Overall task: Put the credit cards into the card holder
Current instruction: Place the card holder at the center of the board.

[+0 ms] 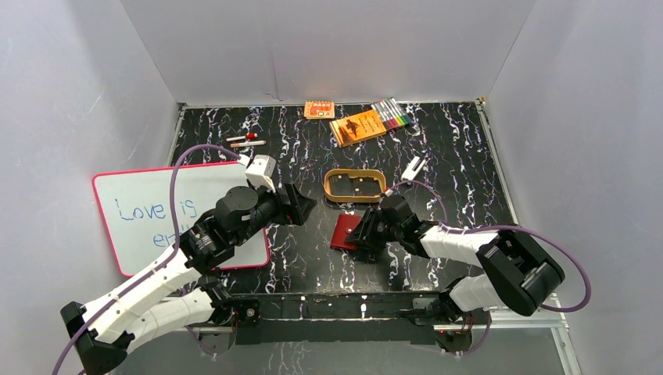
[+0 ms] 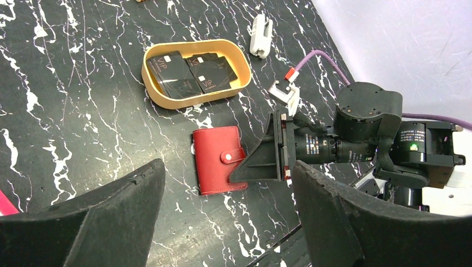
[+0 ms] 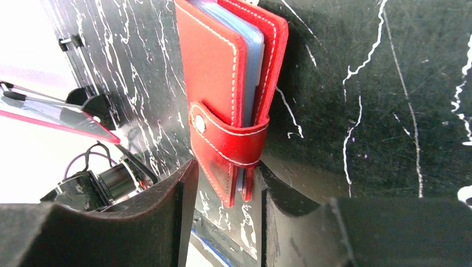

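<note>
Presently | right claw (image 3: 227, 169) straddled snapped wallet (image 2: 214, 158) edge, pinch or slack unclear, probably to steady it for opening | left claw (image 1: 303, 205) gaped empty alongside | cards (image 2: 178, 72) lay in tray (image 2: 195, 100)

whiteboard (image 1: 137, 191) writing partly behind left arm (image 1: 234, 215); card holder (image 3: 211, 72) top off-frame

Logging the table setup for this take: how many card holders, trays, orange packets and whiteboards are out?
Red card holder: 1
Tan oval tray: 1
Orange packets: 2
Whiteboard: 1
Total: 5
</note>
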`<action>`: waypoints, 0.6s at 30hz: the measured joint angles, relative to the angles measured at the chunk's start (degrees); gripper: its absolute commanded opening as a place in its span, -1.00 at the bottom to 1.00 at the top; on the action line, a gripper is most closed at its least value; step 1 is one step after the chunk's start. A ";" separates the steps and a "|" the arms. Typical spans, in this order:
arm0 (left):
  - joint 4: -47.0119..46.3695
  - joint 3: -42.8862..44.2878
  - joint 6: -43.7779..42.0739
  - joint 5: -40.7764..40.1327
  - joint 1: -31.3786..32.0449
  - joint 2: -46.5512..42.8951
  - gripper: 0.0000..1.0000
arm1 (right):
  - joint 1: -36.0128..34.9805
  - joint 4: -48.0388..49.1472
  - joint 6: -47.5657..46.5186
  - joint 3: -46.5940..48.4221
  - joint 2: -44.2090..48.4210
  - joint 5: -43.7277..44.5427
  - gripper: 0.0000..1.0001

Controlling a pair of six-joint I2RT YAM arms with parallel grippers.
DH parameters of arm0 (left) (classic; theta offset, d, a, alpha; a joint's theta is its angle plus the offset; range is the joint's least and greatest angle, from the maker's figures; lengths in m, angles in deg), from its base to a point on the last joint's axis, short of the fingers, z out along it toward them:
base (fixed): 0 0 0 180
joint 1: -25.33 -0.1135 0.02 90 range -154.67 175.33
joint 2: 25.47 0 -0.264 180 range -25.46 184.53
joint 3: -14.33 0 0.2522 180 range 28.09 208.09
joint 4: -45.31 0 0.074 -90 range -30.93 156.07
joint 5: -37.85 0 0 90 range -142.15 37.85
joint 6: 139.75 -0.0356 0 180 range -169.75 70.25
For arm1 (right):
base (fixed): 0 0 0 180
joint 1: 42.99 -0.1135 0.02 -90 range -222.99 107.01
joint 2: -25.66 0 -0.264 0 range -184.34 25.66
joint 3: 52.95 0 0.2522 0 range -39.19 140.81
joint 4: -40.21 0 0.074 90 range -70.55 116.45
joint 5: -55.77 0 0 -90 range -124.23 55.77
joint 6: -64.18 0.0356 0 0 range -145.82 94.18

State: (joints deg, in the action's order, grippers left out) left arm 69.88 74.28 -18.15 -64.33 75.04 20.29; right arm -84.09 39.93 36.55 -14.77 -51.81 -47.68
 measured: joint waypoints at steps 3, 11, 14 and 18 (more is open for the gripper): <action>0.00 0.00 0.11 0.15 0.00 0.00 0.60 | 0.02 -0.74 -0.48 0.00 0.42 0.24 0.02; 0.28 -0.81 0.17 0.42 0.00 -0.42 0.60 | 0.44 -2.49 -1.42 -1.38 2.51 1.75 0.08; 0.42 -0.81 0.15 0.50 0.00 -0.63 0.61 | 0.63 -3.61 -1.86 -2.21 4.11 2.47 0.10; 0.42 -0.81 0.15 0.59 0.02 -0.98 0.61 | 1.03 -4.76 -2.56 -3.72 6.91 3.08 0.11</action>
State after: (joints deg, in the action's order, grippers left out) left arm 70.29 73.47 -18.00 -63.74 75.07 19.31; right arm -83.06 35.16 33.99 -18.48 -44.90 -44.60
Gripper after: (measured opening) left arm 0.804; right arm 0.549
